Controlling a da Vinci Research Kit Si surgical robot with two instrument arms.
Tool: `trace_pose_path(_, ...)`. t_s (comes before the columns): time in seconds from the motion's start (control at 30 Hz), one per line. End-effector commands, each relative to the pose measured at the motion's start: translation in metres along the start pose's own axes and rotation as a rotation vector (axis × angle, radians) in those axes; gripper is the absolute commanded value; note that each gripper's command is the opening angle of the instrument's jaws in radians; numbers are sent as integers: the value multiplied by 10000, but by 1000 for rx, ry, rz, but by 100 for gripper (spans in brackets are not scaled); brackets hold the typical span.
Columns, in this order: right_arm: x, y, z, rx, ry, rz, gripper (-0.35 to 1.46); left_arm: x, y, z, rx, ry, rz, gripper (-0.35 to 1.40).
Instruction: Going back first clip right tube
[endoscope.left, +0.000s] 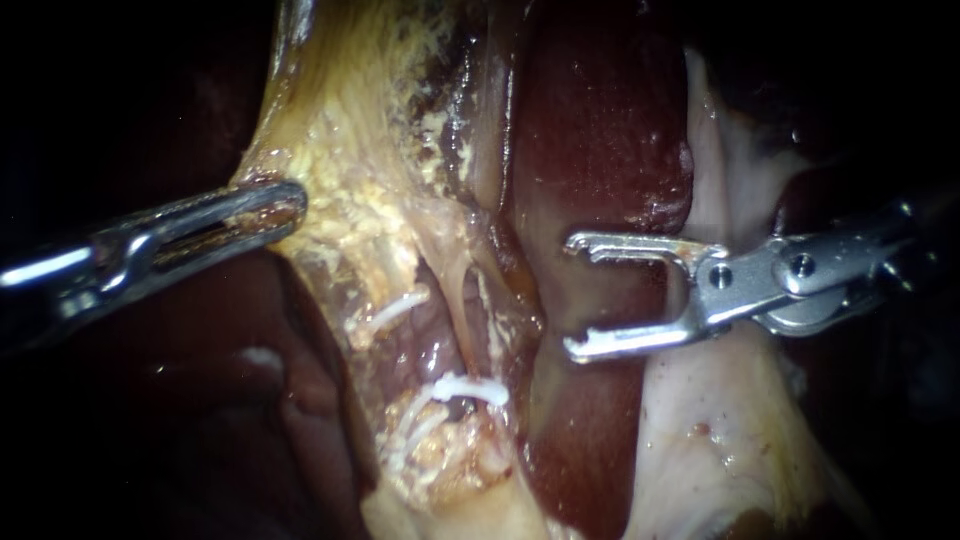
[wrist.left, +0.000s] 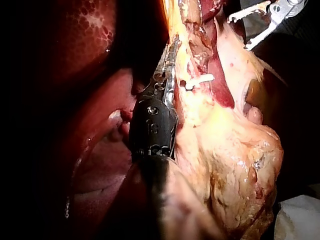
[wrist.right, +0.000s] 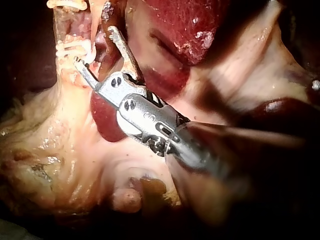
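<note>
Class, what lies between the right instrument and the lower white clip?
Endoscope view: a band of dark red liver separates the right instrument from that clip.

Your left instrument (wrist.left: 172, 50) gripped the yellow fatty tissue (wrist.left: 225, 150).
Its jaws were closed on that tissue's edge, with a white clip (wrist.left: 199, 80) just beside them. Dark red liver (wrist.left: 95, 30) lay on the instrument's other side. Your right instrument (wrist.left: 240, 34) stood well ahead, jaws apart and holding nothing.

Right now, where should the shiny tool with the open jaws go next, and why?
Probably pull the right instrument back out toward the right. Its jaws stand open and empty, and a white clip is already in place.
</note>
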Motion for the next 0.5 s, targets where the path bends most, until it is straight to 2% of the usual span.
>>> trace_pose_path(0.03,-2,0,0,1,1,0,60,6,4,8,-7,9,5,-35)
trace_pose_path(0.13,-2,-1,-3,2,1,0,60,25,18,32,-17,35,23,-35)
trace_pose_path(0.27,-3,-1,-5,3,1,-1,60,42,31,61,-9,50,22,-35)
trace_pose_path(0.37,-3,-1,-6,3,1,-1,60,39,28,83,-1,53,20,-35)
trace_pose_path(0.5,-3,-1,-6,3,1,-1,60,39,14,104,11,56,17,-35)
